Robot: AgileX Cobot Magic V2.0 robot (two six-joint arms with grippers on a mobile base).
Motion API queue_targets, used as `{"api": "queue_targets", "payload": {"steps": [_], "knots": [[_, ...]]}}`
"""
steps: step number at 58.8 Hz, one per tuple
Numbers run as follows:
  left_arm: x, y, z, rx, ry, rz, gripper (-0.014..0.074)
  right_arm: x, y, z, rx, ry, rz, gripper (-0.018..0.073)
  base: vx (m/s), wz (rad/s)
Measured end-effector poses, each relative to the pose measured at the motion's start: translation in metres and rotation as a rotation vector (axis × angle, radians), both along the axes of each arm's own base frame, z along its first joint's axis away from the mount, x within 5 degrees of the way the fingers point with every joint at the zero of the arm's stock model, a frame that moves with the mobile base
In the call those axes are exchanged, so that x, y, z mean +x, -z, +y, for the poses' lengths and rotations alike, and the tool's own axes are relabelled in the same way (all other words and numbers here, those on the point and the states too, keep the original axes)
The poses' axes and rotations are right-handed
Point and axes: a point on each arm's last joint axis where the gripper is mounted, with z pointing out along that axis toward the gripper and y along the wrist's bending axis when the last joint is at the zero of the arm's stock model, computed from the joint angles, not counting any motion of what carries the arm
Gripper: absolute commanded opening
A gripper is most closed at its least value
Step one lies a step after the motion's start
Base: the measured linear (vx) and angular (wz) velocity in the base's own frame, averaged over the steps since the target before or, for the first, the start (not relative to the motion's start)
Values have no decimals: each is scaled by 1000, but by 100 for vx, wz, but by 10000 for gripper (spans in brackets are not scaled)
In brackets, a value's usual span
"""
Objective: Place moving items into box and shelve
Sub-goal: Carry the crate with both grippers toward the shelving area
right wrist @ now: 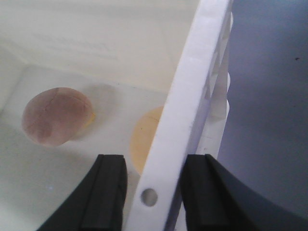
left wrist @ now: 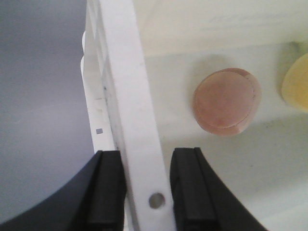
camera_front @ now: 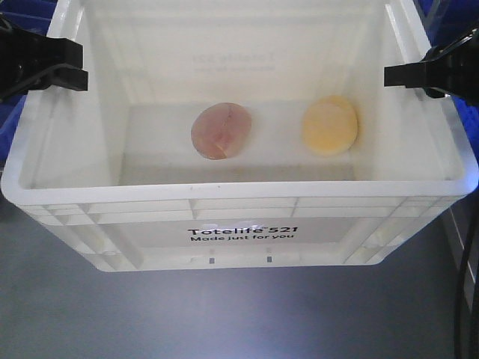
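Totelife 521 crate [camera_front: 239,193], white plastic with a ribbed rim and black lettering on its near side, fills the front view directly ahead of me. A grey surface [camera_front: 224,314] lies below it; I cannot tell whether the crate rests there or hangs clear. Two egg-shaped lumps lie on the crate's floor, apart from each other: a pinkish-brown lump [camera_front: 221,131] with a crack line near the middle, and a pale yellow-orange lump [camera_front: 329,125] to its right, nearer the right wall. My left gripper [left wrist: 147,192] straddles the left wall, one black finger outside and one inside, jaws clamped on the rim beside a small round hole. My right gripper [right wrist: 150,195] clamps the right wall likewise. Blue bins [camera_front: 11,120] show behind the crate.
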Motion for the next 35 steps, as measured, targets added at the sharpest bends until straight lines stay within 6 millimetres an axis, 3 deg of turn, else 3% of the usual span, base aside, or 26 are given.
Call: {"api": "queue_targets", "payload": {"steps": [35], "knots": [[-1, 1, 0, 4, 3, 14, -6, 0, 0, 0, -1, -2, 3, -6, 33, -24]]}}
